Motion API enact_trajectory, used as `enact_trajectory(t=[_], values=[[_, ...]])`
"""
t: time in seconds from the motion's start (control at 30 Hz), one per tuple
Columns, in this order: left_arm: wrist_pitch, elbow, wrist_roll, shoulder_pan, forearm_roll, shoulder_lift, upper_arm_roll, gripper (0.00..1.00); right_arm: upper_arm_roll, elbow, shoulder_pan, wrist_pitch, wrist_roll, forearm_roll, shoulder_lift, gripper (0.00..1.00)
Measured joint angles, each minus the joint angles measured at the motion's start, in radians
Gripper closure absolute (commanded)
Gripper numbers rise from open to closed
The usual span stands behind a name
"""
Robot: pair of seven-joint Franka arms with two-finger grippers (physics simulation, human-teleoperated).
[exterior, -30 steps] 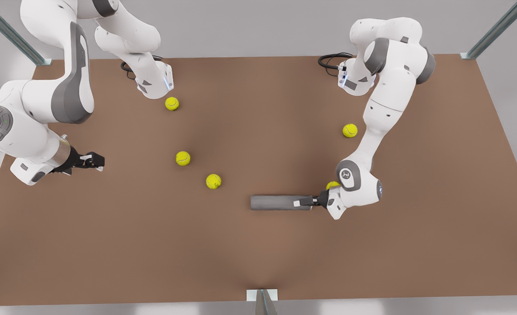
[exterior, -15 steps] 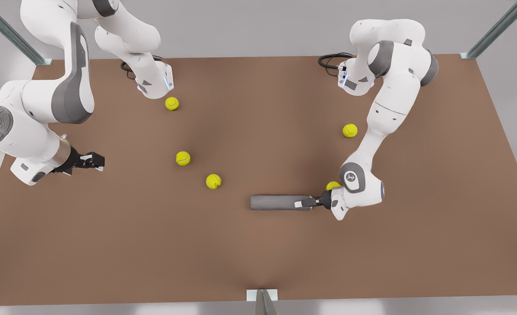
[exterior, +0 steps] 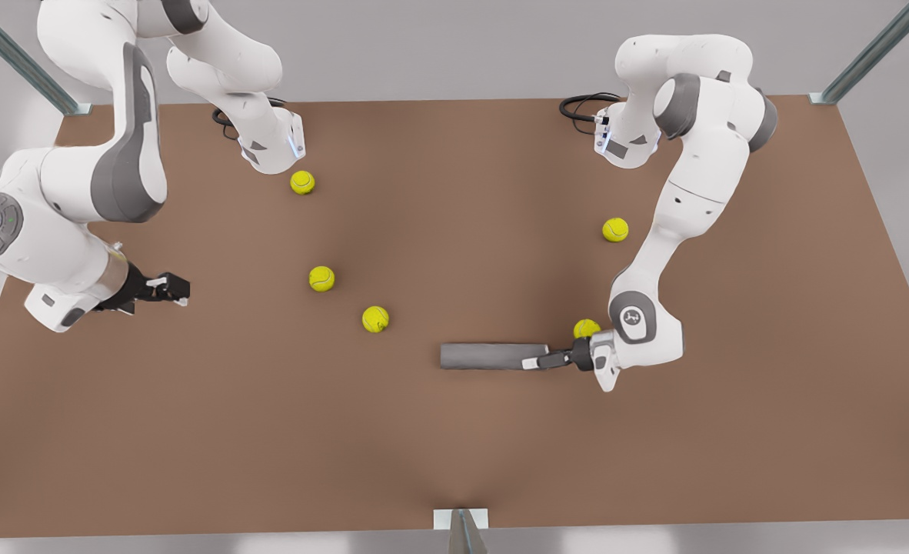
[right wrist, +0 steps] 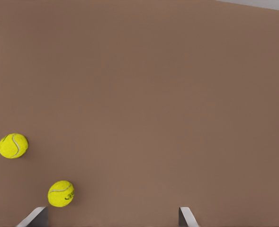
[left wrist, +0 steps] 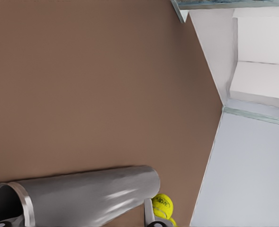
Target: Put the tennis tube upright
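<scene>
From my remote seat: tennis tube (exterior: 493, 356) lying flat mid-table, left gripper (exterior: 541, 360) at its rimmed end, right gripper (exterior: 168, 288) waiting spread apart; I judge the tube light, rigid, slick metal, so grip near the rim.

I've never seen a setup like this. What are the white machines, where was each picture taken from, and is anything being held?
The white machines are two robot arms, each ending in a two-fingered pincer. The wide picture looks down on a brown table from a fixed camera. The other two come from small cameras on the arms' wrists.

A grey tube lies on its side, with five tennis balls scattered around it. The left pincer, on the front view's right, is at the tube's silver-rimmed end. I cannot tell whether it is gripping the tube. The right pincer, on the front view's left, waits open and holds nothing.
</scene>
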State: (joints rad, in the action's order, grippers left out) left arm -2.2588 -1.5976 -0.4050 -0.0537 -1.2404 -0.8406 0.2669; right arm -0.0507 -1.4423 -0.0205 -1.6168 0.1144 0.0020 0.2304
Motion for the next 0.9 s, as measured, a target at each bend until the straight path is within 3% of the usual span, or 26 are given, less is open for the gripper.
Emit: enact_trajectory(t=[0.2,0.3,0.4,0.63,0.9], values=[[0.024,0.009,0.003,0.005,-0.039,-0.005,0.0,0.04,0.002,0.033,-0.014,-0.059,0.002,0.079,0.053,0.0],[0.039,0.015,0.005,0.009,-0.055,-0.002,0.0,0.42,0.006,0.033,-0.033,-0.063,0.003,0.074,0.051,0.0],[0.039,0.015,0.011,0.011,-0.063,0.004,0.0,0.6,-0.02,0.033,-0.02,-0.044,0.005,0.078,0.048,0.0],[0.038,0.019,0.021,0.009,-0.068,0.005,0.001,0.79,-0.012,0.034,-0.078,-0.025,0.004,0.07,0.037,0.0],[0.058,0.019,0.017,0.049,-0.089,0.009,0.035,0.79,-0.014,0.033,-0.079,0.0,0.003,0.067,0.043,0.0]])
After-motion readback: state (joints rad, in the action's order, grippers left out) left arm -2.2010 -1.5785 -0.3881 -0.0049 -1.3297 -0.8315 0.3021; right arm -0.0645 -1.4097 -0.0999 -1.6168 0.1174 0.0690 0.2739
